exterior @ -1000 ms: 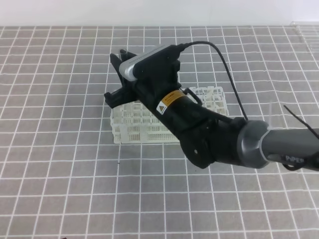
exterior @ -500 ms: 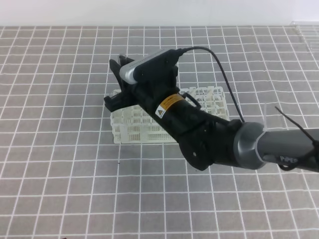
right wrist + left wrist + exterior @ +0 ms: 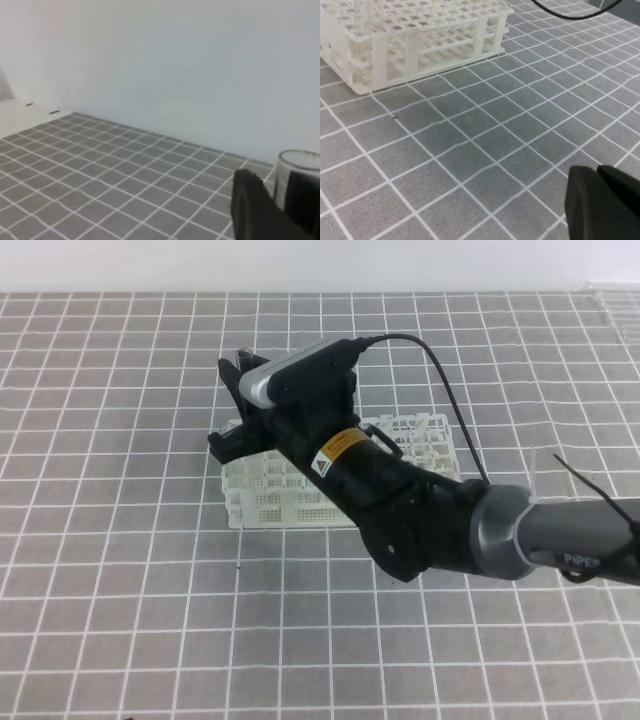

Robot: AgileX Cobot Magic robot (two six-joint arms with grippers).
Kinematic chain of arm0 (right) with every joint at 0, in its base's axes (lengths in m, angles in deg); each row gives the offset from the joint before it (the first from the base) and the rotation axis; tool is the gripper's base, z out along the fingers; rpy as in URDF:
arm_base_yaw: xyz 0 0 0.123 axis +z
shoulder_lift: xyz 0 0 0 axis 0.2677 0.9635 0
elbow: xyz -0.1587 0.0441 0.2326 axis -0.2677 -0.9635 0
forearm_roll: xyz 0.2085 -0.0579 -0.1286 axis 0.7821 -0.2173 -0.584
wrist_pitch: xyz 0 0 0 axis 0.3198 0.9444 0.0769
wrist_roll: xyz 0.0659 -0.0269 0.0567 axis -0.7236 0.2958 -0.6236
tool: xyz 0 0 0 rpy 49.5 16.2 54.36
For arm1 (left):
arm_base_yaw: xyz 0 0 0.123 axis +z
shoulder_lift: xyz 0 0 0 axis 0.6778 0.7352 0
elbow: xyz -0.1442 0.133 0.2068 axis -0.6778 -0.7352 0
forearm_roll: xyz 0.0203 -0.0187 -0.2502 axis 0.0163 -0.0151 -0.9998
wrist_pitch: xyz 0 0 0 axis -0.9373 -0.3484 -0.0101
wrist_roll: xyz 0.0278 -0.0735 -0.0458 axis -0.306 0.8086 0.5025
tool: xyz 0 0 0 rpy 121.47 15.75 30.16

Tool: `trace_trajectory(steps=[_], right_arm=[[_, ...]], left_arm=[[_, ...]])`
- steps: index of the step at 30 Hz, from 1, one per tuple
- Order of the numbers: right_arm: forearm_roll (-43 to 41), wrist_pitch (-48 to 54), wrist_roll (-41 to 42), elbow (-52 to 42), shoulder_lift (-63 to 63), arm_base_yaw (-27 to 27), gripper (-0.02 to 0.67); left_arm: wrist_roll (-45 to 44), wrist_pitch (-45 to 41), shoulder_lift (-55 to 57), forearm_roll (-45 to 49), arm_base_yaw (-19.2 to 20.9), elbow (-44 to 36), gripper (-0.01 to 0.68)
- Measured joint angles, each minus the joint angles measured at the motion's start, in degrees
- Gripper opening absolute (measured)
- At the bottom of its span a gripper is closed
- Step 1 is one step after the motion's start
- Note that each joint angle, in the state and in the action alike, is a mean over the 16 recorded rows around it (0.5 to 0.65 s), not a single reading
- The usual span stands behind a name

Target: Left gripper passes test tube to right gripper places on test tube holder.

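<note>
My right gripper (image 3: pixel 229 401), black with a silver box and a yellow sticker, hovers over the left end of the white test tube holder (image 3: pixel 272 492). In the right wrist view a clear test tube (image 3: pixel 298 166) stands upright between the dark fingers (image 3: pixel 254 205) of this gripper (image 3: pixel 287 202), its open rim on top. From the high view the tube is too faint to make out. The left gripper (image 3: pixel 598 200) shows only as a black mass low in the left wrist view, its two halves pressed together. It sits well away from the holder (image 3: pixel 420 37).
Grey cloth with a white grid covers the table. The right arm's grey tube (image 3: pixel 575 530) reaches in from the right edge, with a black cable (image 3: pixel 450 380) arching over the rack. A faint clear object (image 3: pixel 541 468) stands near that arm.
The right gripper has shifted slightly left and down over the holder's left end. In the last half second it has hardly moved.
</note>
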Motion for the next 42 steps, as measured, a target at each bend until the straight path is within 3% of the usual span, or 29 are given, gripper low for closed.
trace_trajectory(steps=[42], right_arm=[[-2.10, 2.52, -3.84, 0.00, 0.34, -0.23, 0.009]], left_arm=[[-0.02, 0.16, 0.07, 0.00, 0.00, -0.05, 0.000]])
